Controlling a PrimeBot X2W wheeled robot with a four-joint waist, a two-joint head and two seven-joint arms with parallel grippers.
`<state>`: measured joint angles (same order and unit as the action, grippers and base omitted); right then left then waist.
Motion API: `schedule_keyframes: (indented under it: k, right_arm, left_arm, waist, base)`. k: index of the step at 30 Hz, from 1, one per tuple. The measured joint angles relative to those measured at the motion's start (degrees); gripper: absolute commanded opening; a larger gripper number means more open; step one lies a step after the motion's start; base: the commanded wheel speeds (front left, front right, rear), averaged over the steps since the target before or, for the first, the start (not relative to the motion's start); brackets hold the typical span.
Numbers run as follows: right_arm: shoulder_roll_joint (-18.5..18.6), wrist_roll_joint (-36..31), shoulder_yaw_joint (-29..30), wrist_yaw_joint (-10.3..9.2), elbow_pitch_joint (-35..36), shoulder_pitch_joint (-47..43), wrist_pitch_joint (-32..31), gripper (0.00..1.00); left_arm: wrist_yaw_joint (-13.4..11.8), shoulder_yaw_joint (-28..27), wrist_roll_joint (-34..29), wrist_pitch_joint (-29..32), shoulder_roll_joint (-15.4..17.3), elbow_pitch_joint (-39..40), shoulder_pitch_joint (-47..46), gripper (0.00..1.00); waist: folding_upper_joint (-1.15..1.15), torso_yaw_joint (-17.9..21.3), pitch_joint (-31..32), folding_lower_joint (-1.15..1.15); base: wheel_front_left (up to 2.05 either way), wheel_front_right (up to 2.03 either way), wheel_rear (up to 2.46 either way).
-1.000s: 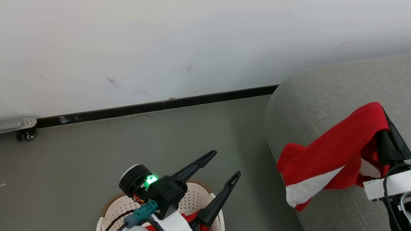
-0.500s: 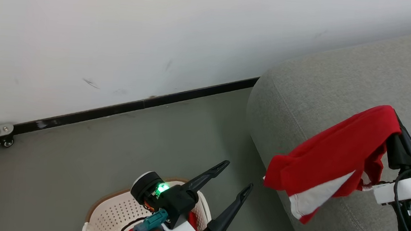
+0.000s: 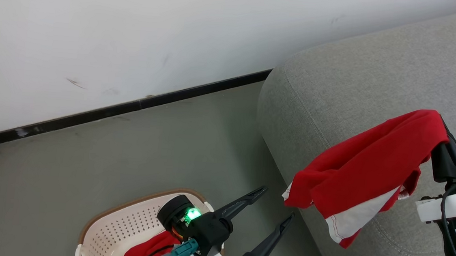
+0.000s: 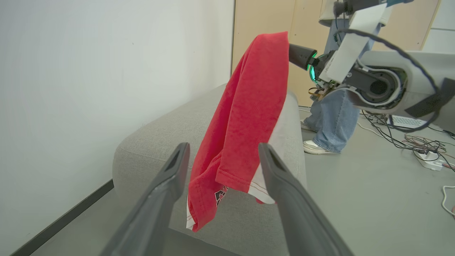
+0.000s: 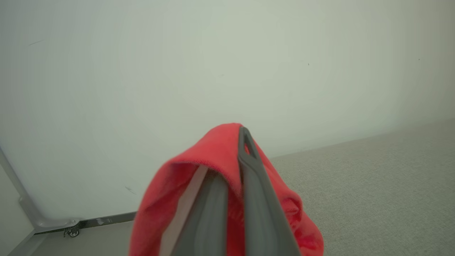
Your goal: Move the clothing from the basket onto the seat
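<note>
Pinches a red garment [image 3: 365,167] tight in the right gripper [image 5: 239,142] at 3 o'clock; dangles it, white-trimmed and black-and-white marked, over the grey seat [image 3: 359,65]; spreads the left gripper [image 3: 278,201] wide, empty, by the cream basket [image 3: 132,204] at 7 o'clock; second red garment [image 3: 143,251] inside.

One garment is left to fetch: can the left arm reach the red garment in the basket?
Probably yes: the left gripper hangs open and empty beside the basket, nothing covers the red garment inside, though its fingers point away toward the seat.
</note>
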<state>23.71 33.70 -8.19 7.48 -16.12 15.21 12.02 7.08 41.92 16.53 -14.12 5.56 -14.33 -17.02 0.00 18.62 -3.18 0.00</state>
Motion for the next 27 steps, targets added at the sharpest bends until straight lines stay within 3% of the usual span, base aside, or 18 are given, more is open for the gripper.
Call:
schedule_keyframes:
  k: [13, 27]
  right_arm:
    - [-0.22, 0.00, 0.74, 0.00, 0.58, 1.82, -1.48, 0.00]
    - [6.14, -1.76, 4.63, 0.01, -1.41, 15.54, -5.04, 0.00]
  left_arm:
    - [0.00, 1.23, -0.23, 0.51, 0.01, 0.75, -2.20, 1.00]
    - [0.00, 1.16, -1.66, 1.53, 0.81, 1.85, -5.27, 1.00]
  waist:
    - [0.00, 1.30, -3.52, 0.00]
    - [0.00, 0.38, -7.07, 0.00]
  base:
    - [0.00, 0.00, 0.00]
    - [0.00, 0.00, 0.00]
